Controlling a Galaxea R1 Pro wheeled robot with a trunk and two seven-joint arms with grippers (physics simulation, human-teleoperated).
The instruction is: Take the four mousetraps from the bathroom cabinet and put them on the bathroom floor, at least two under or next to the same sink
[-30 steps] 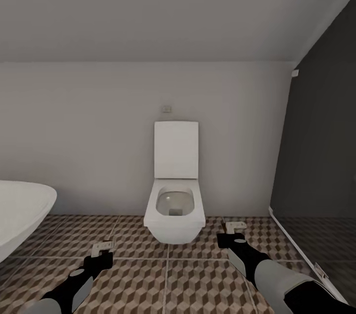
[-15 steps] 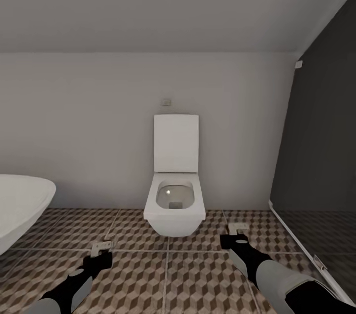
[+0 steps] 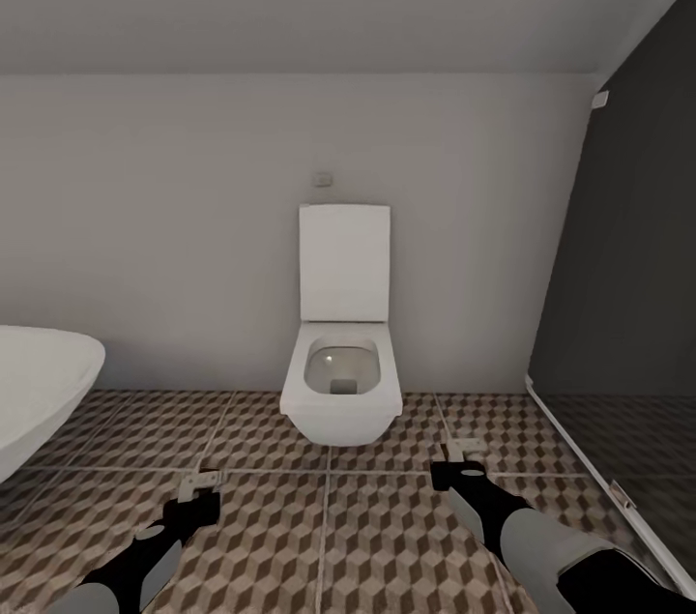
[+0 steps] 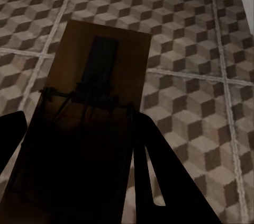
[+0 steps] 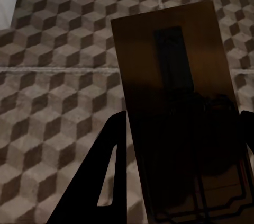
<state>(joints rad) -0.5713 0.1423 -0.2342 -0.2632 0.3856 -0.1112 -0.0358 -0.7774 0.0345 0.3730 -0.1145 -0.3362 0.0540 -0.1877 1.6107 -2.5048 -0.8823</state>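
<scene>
- Brown wood is sitting between my left jaws [image 4: 79, 144]: I am gripping one mousetrap [image 4: 87, 113] there, its flat base running out ahead of the dark fingers [image 4: 153, 171] over the bathroom floor [image 4: 201, 49].
- On the other side my right jaws [image 5: 174, 160] are clamping a second mousetrap [image 5: 177, 97], its dark wire frame lying across the wooden base, with cube-patterned tiles passing below it.
- From the head view, I am holding both arms low and forward: the left jaws [image 3: 201, 488] are carrying their pale-topped trap at the lower left, and the right jaws [image 3: 460, 461] are carrying theirs at the lower right, each above the bathroom floor [image 3: 329, 537].
- Off to my left, the rounded white edge of a sink [image 3: 39, 392] is showing.
- Straight ahead and farther off, a white toilet [image 3: 342, 382] is standing against the pale wall [image 3: 174, 237] with its lid raised, between my two arms in the picture.
- To my right, a dark glass panel [image 3: 628, 285] is rising from the floor beside the toilet.
</scene>
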